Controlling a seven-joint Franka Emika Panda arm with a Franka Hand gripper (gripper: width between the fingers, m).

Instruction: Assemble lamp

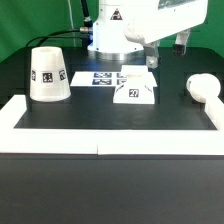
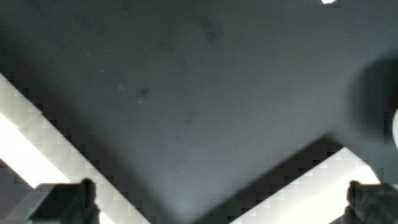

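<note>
Gripper (image 1: 180,42) hovers near bulb (image 1: 203,88), fingers (image 2: 63,205) spread wide, empty. Base (image 1: 133,91), shade (image 1: 48,75) sit apart, untouched. Best: centre squarely over chosen part before descending.

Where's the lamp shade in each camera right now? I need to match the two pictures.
Exterior view: the shade stands upright on the table at the exterior view's left, apart from the other parts.
Wrist view: not in it; only bare table surface and white edging show.
Shared landmark: the white border around the table.
</note>
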